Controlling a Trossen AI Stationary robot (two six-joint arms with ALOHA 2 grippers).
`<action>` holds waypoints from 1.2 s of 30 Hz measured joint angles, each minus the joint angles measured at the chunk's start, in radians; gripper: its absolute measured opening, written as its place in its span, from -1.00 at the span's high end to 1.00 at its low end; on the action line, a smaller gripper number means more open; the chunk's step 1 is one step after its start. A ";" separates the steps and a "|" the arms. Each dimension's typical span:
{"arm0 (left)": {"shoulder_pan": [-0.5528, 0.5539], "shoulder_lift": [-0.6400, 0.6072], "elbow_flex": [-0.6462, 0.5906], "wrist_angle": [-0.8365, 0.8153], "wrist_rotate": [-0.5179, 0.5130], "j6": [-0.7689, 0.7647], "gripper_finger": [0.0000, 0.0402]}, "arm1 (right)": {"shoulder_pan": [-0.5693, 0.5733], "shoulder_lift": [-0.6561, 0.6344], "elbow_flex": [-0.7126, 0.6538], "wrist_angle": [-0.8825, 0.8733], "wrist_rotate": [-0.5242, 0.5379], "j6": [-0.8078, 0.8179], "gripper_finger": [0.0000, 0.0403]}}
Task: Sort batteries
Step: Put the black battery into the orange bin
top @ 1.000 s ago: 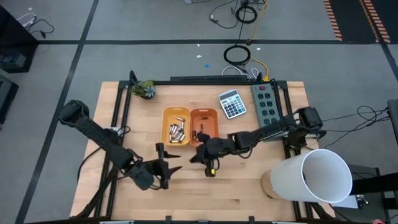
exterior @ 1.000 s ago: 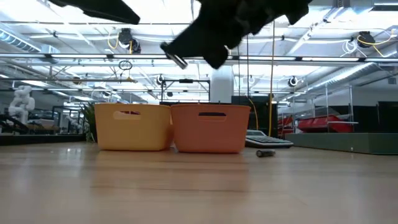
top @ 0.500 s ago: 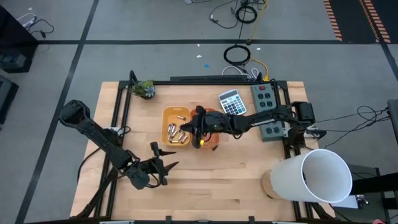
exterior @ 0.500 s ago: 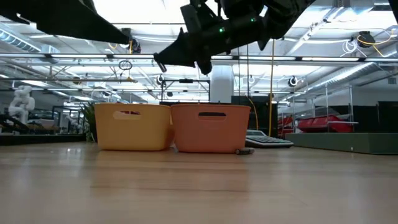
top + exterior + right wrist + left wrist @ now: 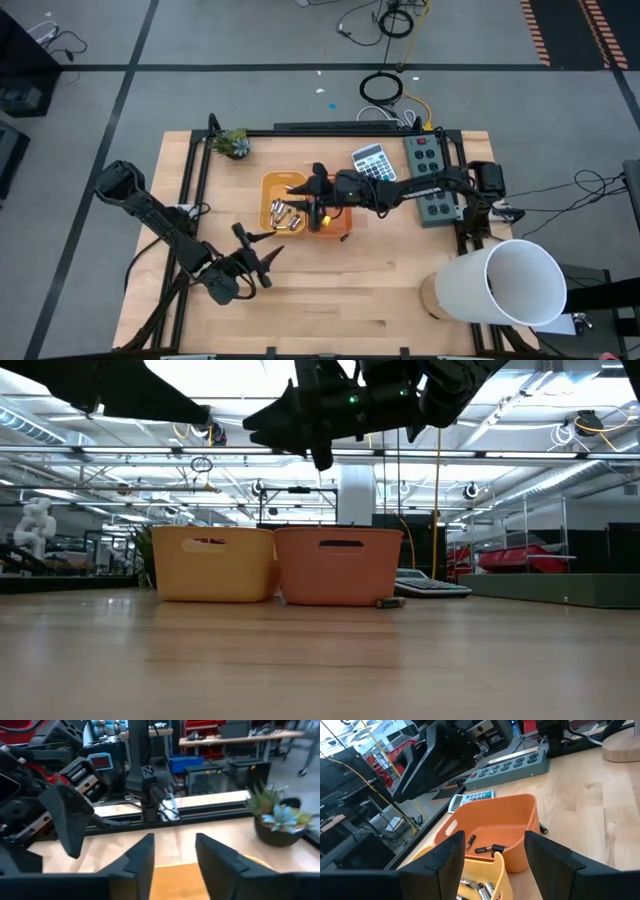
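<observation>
The yellow tray (image 5: pixel 283 203) holds several pale silvery batteries (image 5: pixel 286 214). Beside it, the orange tray (image 5: pixel 328 205) holds a few dark batteries (image 5: pixel 485 848). One dark battery (image 5: pixel 388 602) lies on the table against the orange tray's right side. My right gripper (image 5: pixel 298 192) hangs high over the trays, above the yellow one (image 5: pixel 262 420). It is open, with nothing between its fingers (image 5: pixel 172 860). My left gripper (image 5: pixel 255 258) waits open near the table's front left and points at the trays (image 5: pixel 495 870).
A grey calculator (image 5: pixel 373 166) and a power strip (image 5: pixel 430 175) lie behind the trays to the right. A small potted plant (image 5: pixel 233 143) stands at the far left corner. A big white cylinder (image 5: pixel 505 285) stands at the near right. Bare wood lies in front of the trays.
My right gripper has risen from the middle of the table and gone toward the far edge, then left, to above the yellow tray. The pale battery seen at its fingertips earlier no longer shows there. The dark battery on the table has rolled up to the orange tray.
</observation>
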 joint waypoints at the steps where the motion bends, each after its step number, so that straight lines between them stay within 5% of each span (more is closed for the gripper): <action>1: 0.000 0.000 0.000 0.000 0.000 0.000 -0.07 | -0.004 0.000 0.000 -0.003 -0.017 0.013 0.30; 7: 0.000 0.000 0.000 0.000 0.028 -0.006 -0.07 | 0.020 -0.056 0.000 -0.267 -0.114 0.087 0.15; 15: 0.001 0.000 0.000 0.000 0.149 -0.026 -0.07 | 0.226 -0.197 0.001 -0.781 -0.167 -0.164 0.27; 21: 0.002 0.000 0.000 0.036 0.151 -0.020 -0.07 | 0.284 -0.181 0.001 -1.090 -0.057 0.037 0.38; 26: 0.002 0.000 0.000 0.082 0.168 0.008 -0.07 | 0.281 -0.150 0.000 -1.170 0.065 0.152 0.40; 36: 0.002 0.000 0.000 0.067 0.193 0.002 -0.07 | 0.321 -0.067 -0.024 -1.138 0.147 0.188 0.15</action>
